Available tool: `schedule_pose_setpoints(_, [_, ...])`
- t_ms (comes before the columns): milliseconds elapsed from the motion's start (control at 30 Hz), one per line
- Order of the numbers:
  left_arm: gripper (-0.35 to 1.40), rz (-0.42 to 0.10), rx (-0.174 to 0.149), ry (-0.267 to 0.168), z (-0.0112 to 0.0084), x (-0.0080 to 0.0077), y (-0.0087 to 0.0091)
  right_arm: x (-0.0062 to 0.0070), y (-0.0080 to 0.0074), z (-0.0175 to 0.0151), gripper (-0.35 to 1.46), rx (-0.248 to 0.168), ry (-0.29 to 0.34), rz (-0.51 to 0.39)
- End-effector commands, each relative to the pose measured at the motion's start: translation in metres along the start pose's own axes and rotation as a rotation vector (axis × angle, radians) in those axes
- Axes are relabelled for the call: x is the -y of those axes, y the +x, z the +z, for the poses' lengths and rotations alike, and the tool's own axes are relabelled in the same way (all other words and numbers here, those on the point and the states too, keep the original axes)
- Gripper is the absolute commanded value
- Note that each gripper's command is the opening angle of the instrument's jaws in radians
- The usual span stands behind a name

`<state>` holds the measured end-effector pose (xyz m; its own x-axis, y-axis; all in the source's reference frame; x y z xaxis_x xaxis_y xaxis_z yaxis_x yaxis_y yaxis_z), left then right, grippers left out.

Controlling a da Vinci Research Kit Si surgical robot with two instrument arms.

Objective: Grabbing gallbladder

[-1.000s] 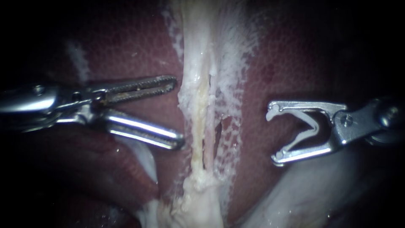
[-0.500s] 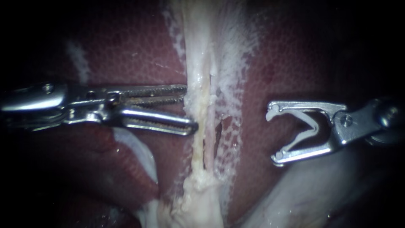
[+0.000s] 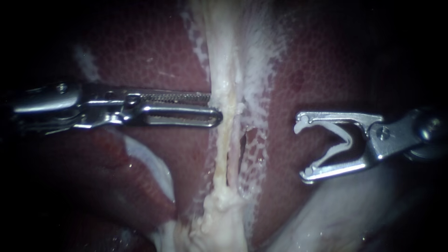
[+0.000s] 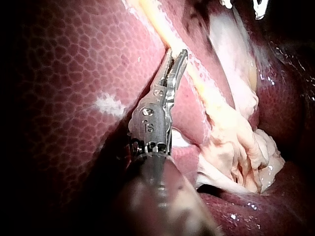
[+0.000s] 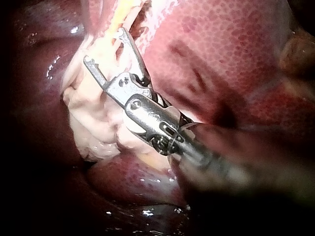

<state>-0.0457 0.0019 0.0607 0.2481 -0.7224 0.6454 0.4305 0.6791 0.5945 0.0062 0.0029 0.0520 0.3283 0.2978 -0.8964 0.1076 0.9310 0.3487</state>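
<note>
A pale strand of tissue (image 3: 226,70) runs down the middle of the dark red liver (image 3: 149,51). My left instrument (image 3: 214,109) comes in level from the left. Its two toothed jaws lie almost together, pinching the strand's left edge. The left wrist view shows the same nip, with the left instrument (image 4: 176,51) tip on the yellowish strand (image 4: 197,83). My right instrument (image 3: 301,149) hangs to the right of the strand, apart from it. Its jaws stand wide and hold a white V-shaped clip (image 3: 343,140) between them. My right instrument (image 5: 102,46) points at the lumpy pale tissue (image 5: 93,113) in the right wrist view.
A lumpy whitish mass (image 3: 219,224) sits at the strand's lower end. A smooth pale bulge (image 3: 336,214) lies at the lower right under my right instrument. A white fold (image 3: 149,163) shows below my left instrument. Frayed white film (image 3: 261,60) covers the liver beside the strand.
My left instrument advanced rightward to the strand and its jaws closed from wide apart onto the strand's left edge, nudging it right. My right instrument stayed still.
</note>
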Motion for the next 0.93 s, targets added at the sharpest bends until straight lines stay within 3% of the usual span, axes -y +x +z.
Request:
schedule_pose_setpoints(33, [-0.23,-0.007,-0.005,-0.003,-0.0001,0.0001,0.0001,0.0,0.0,0.0,0.6,0.0,0.0,0.0])
schedule_pose_setpoints(100, [-0.35,-0.025,-0.009,-0.007,-0.0002,0.0002,0.0002,0.0,0.0,0.0,0.6,0.0,0.0,0.0])
schedule_pose_setpoints(300, [-0.35,-0.064,-0.021,-0.023,-0.0006,0.0007,0.0001,0.0,0.0,0.0,0.6,0.0,0.0,0.0])
schedule_pose_setpoints(933, [-0.35,-0.075,-0.023,-0.037,-0.0009,0.0016,-0.0001,0.0,0.0,0.0,0.59,0.0,0.0,0.0])
